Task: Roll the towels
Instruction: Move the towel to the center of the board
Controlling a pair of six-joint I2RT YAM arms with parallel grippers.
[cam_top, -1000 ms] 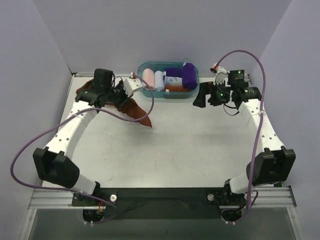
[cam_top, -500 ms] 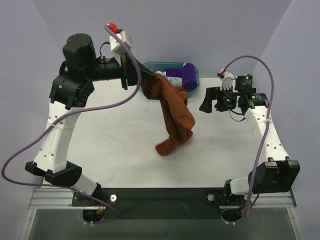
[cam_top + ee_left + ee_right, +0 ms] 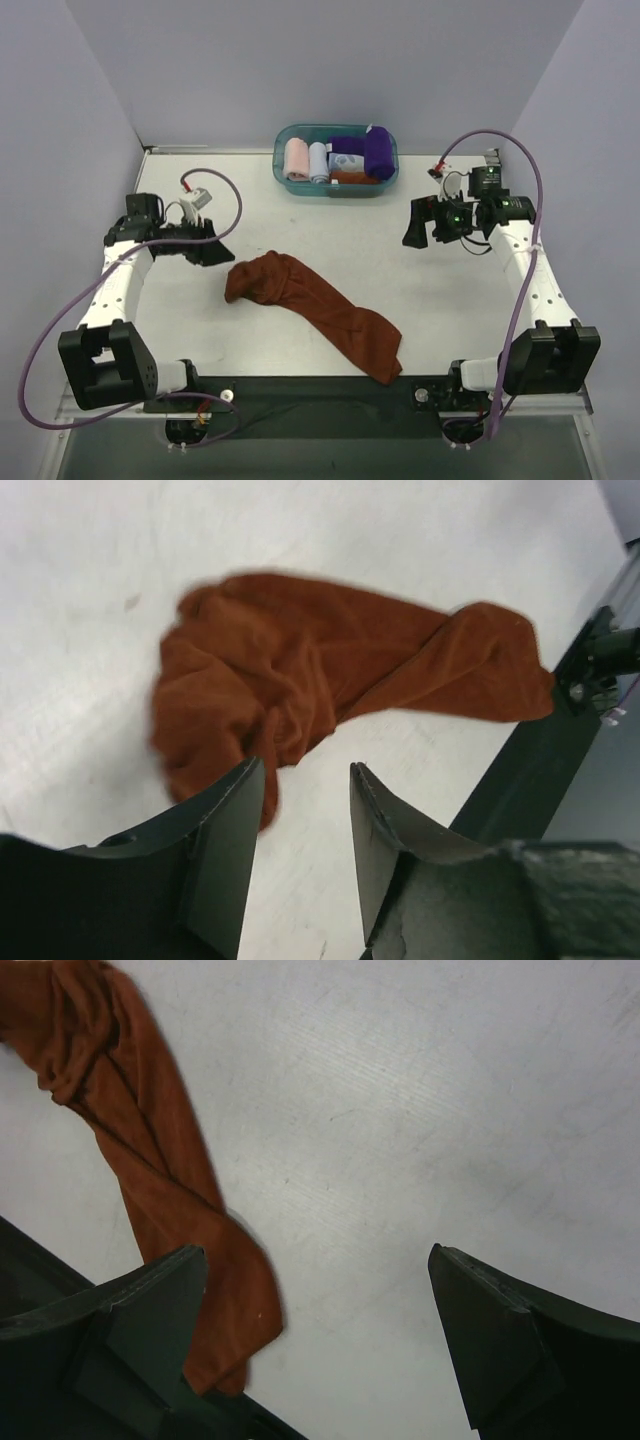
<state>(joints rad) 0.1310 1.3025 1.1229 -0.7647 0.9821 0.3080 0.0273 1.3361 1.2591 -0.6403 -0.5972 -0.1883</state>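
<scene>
Top view: rust-brown towel (image 3: 315,312) lies rumpled, a diagonal rope across the table (image 3: 450,320). The purple towel (image 3: 378,152) sits in the basket (image 3: 335,127).

Left wrist: left gripper (image 3: 305,820) is partly spread and empty, just beside the bunched end.

Right wrist: right gripper (image 3: 315,1310) is wide and empty. Limp, light terry, probably best pinched at a corner.

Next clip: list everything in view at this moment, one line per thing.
rust-brown towel: one, rust-brown, crumpled in a long strip on the table, centre-left to near edge
purple towel: one, deep purple, bin's right end
pink roll: one, pink, bin's left end
pale blue roll: one, beside the pink one
patterned cloth: one, pale, bin's middle
bin: one, teal, far edge
table: one, white
left gripper: black, open, empty, by the towel
right gripper: black, open, empty
</scene>
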